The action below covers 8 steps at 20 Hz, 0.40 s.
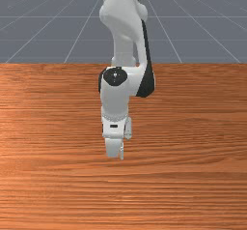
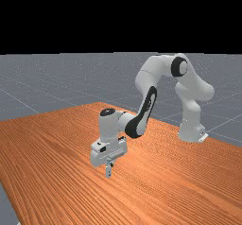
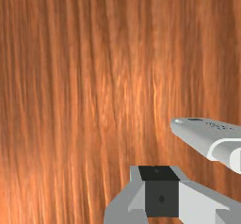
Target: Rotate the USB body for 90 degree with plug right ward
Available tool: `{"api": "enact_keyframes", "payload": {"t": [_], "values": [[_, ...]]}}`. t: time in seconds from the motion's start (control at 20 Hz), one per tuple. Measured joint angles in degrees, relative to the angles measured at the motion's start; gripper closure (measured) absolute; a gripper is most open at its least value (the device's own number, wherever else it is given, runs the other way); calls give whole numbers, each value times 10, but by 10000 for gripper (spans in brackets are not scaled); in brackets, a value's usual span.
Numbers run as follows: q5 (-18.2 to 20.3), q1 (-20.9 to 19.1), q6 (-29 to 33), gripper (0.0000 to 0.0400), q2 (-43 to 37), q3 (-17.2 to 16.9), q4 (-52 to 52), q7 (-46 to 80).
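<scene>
My gripper (image 1: 121,154) is at the hand's lower end, near the middle of the front view. In the far view my gripper (image 2: 108,173) points down above the wood, its fingers together. The wrist view has my gripper (image 3: 161,192) at the bottom edge, a black face between grey sides. A pale grey, tapering piece (image 3: 207,132) with small dark marks reaches in close beside it; I cannot tell whether it belongs to the hand or is the USB body. No USB body can be made out with certainty.
The orange-brown table (image 1: 193,185) spreads under and around the hand, its surface also below the hand in the far view. The arm's base (image 2: 190,132) stands at the table's far-view right side. A tiled grey floor lies beyond the table edge.
</scene>
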Motion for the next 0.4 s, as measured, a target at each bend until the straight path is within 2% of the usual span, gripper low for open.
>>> {"api": "enact_keyframes", "payload": {"t": [0.4], "values": [[1,24,-1,400,-1,2,-1,34]]}}
